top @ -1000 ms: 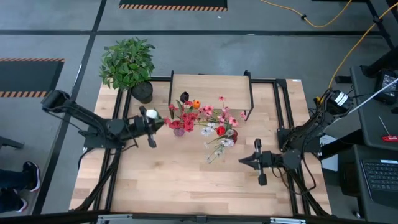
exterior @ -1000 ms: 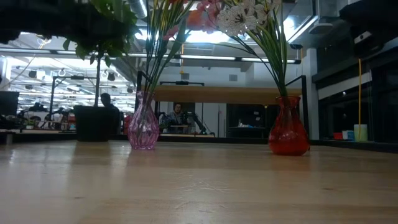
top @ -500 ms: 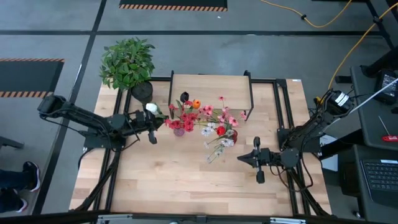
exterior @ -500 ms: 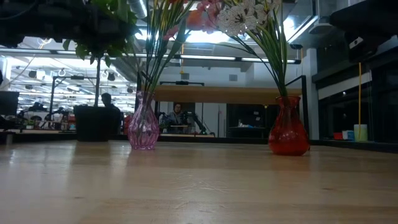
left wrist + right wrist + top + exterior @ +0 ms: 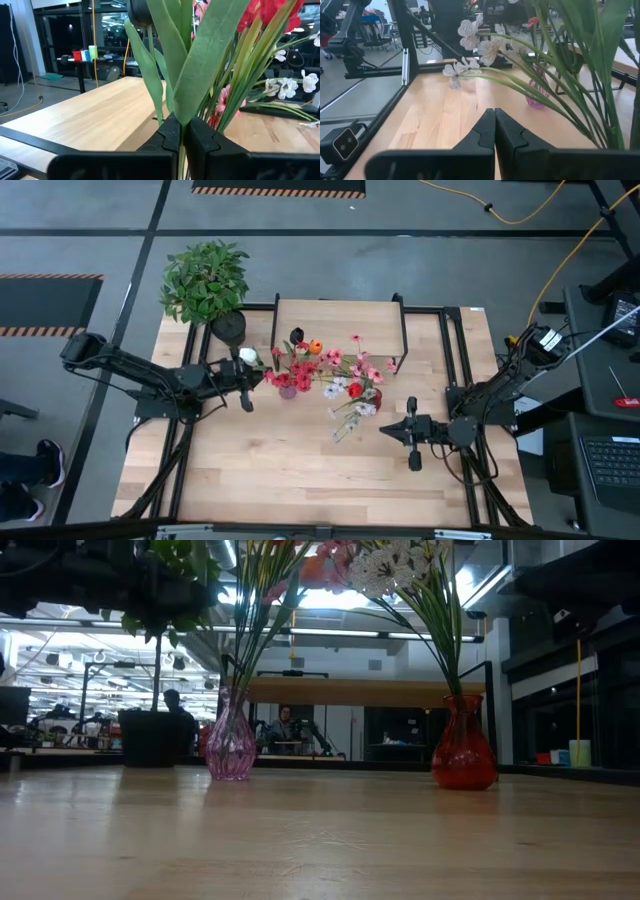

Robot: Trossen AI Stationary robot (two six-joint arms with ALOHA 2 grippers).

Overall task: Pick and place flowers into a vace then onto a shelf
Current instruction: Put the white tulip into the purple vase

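My left gripper [image 5: 246, 383] is left of the pink vase [image 5: 287, 391] and is shut on a white-bloomed flower [image 5: 246, 357]. The pink vase [image 5: 231, 745] and the red vase [image 5: 463, 748] stand on the table, each with flowers [image 5: 320, 365] in it. White flowers [image 5: 346, 426] lean out of the red vase [image 5: 373, 398], above the table. The shelf [image 5: 340, 328] stands at the far edge behind the vases. My right gripper [image 5: 392, 431] is shut on nothing, level, to the right of the leaning flowers. Its fingers [image 5: 494, 125] point toward the pink vase [image 5: 537, 95]. My left gripper pinches the flower's green stem and leaves [image 5: 179, 112] between its two fingers [image 5: 167, 137]. The fingers come level from the table's left and lie across the stem. The flower is lifted clear, and its white bloom points up.
A bushy potted plant [image 5: 205, 280] stands at the table's far left corner. Black frame rails [image 5: 455, 370] run along the table's sides. The bare tabletop [image 5: 300, 475] takes up the near half. People and desks show in the room beyond the table [image 5: 285, 725].
My left gripper has carried the white flower a little toward the far edge and the pink vase. My right gripper has crept a short way toward the table's left. Both vases have stayed where they were.
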